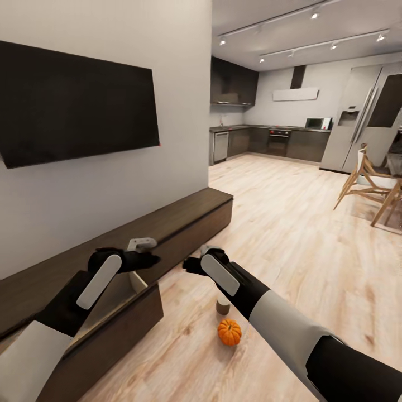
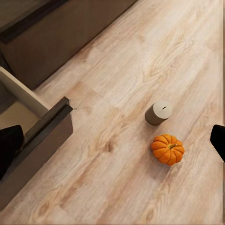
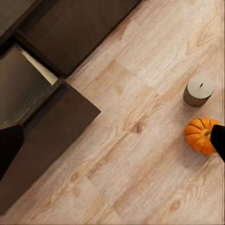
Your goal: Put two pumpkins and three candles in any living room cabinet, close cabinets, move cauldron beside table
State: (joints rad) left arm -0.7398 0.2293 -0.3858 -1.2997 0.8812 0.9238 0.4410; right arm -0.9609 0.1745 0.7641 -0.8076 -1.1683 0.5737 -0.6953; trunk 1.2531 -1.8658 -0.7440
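Black arms raised: L gripper (image 1: 146, 252) over open cabinet (image 1: 184, 220); both grippers' spread unclear.

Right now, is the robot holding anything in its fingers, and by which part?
Nothing is held. The pumpkin and a candle lie on the floor, apart from both grippers, which hover beside the open drawer.

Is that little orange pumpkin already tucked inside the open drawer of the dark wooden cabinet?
No, the ribbed orange pumpkin sits on the pale wood floor beside a stubby beige candle, apart from the open drawer.
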